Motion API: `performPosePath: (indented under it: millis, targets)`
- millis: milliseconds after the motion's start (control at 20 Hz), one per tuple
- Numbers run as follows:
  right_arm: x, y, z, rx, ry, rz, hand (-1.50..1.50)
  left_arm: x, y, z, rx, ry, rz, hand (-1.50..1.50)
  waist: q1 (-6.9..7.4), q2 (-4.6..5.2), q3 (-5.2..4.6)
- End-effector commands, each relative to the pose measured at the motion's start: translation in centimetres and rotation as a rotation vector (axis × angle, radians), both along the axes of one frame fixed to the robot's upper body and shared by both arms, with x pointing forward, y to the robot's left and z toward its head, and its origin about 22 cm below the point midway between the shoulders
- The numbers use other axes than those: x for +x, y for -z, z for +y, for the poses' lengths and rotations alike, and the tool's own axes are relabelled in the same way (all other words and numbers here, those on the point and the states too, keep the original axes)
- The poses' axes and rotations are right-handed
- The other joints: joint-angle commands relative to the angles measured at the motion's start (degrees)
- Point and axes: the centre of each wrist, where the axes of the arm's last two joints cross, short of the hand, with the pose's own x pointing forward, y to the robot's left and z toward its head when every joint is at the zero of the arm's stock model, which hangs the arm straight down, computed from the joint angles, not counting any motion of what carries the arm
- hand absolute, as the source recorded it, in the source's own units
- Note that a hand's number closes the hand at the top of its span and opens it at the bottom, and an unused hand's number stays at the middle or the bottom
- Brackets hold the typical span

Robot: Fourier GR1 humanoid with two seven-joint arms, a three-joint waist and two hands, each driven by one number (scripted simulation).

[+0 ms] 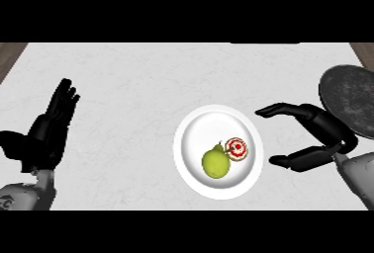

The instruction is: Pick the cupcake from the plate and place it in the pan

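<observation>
Right hand (315,138) spread, holding nothing, beside plate (191,163). Cupcake (236,148) touches pear (215,163) on its far side: fingers may knock the pear. Pan (350,101) sits behind the hand.

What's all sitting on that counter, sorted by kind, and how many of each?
Plate: 1
Cupcake: 1
Green pear: 1
Dark pan: 1
Total: 4
The cupcake and pear both lie on the plate.

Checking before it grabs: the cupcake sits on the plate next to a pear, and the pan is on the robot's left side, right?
Not quite. The head view shows the pan on the robot's right. The cupcake does sit on the plate next to the pear.
</observation>
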Motion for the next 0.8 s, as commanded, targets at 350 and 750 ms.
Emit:
performPosePath:
  millis: [350,750]
  targets:
    - [3.9,-11.9,-7.3,-0.39,-0.112,-0.269,-1.5,1.7,0.9,-0.2,-0.017,0.043,-0.002,0.0,0.47,-0.35,-0.27]
    - [4.1,-18.0,-1.8,-0.522,-0.139,-0.321,-1.5,2.6,2.0,-0.5,-0.017,0.042,-0.001,0.0,-0.36,-0.6,-0.3]
